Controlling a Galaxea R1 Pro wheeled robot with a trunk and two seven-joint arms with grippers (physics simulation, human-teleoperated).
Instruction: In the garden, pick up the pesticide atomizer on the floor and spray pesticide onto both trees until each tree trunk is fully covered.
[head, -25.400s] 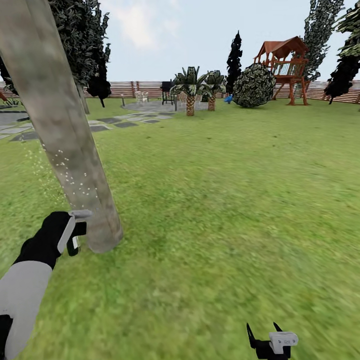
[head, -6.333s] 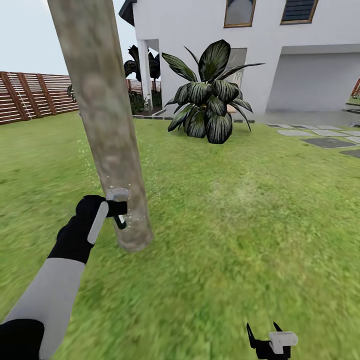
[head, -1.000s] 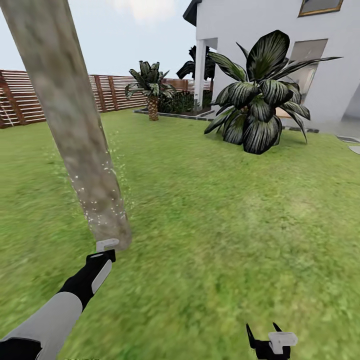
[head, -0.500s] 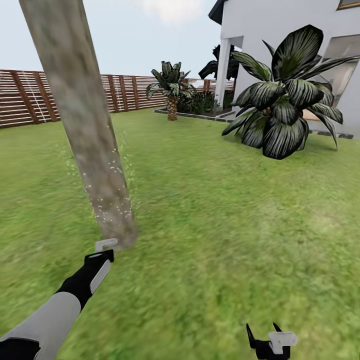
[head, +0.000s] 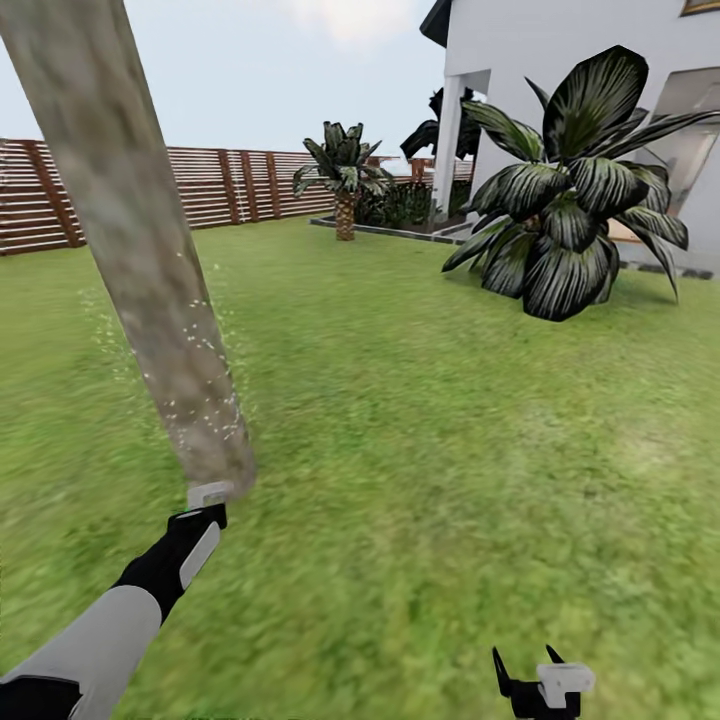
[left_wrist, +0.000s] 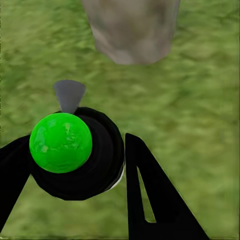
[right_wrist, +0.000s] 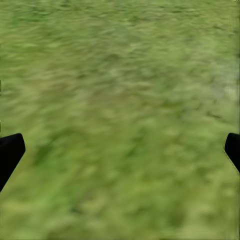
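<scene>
Head view, lower left: your left gripper (head: 208, 500) clamped on the pesticide atomizer (head: 210, 493) beside the speckled tree trunk (head: 150, 290); your right gripper (head: 528, 668) spread wide, lower right.

A large broad-leaved plant (head: 565, 235) with dark, pale-striped leaves stands on the grass just before the house wall. A small palm-like plant (head: 343, 175) with a scaly brown stem stands farther back, near a dark planting bed (head: 400, 208). Pale blue sky (head: 290, 70) with a soft cloud spreads above.
</scene>
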